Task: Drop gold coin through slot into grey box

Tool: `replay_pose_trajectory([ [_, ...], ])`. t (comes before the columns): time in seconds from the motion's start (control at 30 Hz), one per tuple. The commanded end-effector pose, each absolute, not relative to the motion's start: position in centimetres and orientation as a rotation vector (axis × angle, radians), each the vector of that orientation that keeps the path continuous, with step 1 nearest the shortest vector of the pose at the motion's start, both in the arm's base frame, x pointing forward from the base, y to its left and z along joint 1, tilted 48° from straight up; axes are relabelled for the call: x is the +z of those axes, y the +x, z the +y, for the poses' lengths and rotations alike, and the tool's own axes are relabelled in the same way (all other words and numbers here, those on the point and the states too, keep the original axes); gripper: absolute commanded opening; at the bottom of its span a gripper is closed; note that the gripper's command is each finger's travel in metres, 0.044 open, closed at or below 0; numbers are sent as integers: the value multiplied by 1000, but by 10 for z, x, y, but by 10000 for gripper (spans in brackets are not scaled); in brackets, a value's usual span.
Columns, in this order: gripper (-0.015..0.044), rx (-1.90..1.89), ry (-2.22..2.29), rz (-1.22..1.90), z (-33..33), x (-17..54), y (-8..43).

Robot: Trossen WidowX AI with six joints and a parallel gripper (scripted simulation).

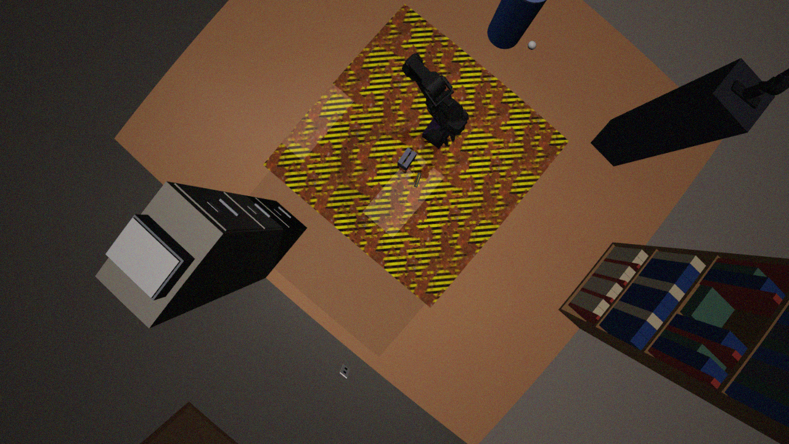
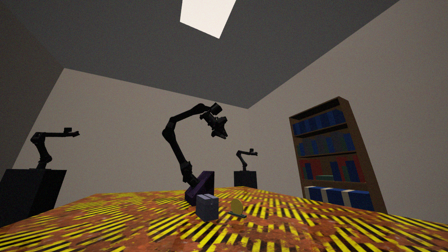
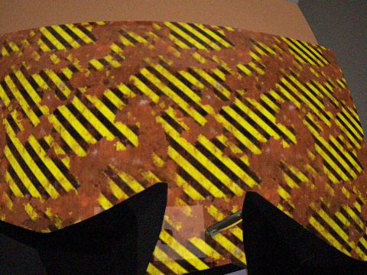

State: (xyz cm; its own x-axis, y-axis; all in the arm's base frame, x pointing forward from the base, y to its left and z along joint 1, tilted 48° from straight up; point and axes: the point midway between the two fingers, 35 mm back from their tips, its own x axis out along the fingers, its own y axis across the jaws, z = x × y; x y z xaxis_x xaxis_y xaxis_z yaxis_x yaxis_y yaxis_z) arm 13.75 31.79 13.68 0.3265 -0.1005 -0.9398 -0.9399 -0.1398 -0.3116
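Note:
The gold coin (image 1: 417, 179) (image 2: 237, 205) (image 3: 229, 225) stands on edge in the dark-green holder (image 2: 243, 216) (image 3: 209, 231). The closed grey box (image 1: 407, 154) (image 2: 206, 210) stands beside it, on the side towards the arm in the top view, with a dark slot in its lid. Only a sliver of the box shows at the bottom of the wrist view. My gripper (image 2: 226, 137) (image 3: 206, 197) is partly open and empty, high above the table and pointing down at a slant. In the wrist view the coin and holder show between the fingertips, far below, partly hidden by the right finger.
A striped rust-and-yellow mat (image 1: 496, 209) lies under everything. The arm's purple base (image 2: 205, 186) stands just behind the box. A blue cylinder (image 1: 510, 24) and a white ball (image 1: 531, 45) are off the mat. A bookshelf (image 2: 341, 125) and two other arms on black pedestals stand farther off.

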Motion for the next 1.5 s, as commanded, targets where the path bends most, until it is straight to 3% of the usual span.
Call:
replay_pose_trajectory([
  [0.0, 161, 664, -1399, 1185, 295, 100, 193],
  [0.37, 161, -256, -1036, 1477, 168, -3, 306],
  [1.47, 161, -272, -1029, 1478, 121, -57, 325],
])
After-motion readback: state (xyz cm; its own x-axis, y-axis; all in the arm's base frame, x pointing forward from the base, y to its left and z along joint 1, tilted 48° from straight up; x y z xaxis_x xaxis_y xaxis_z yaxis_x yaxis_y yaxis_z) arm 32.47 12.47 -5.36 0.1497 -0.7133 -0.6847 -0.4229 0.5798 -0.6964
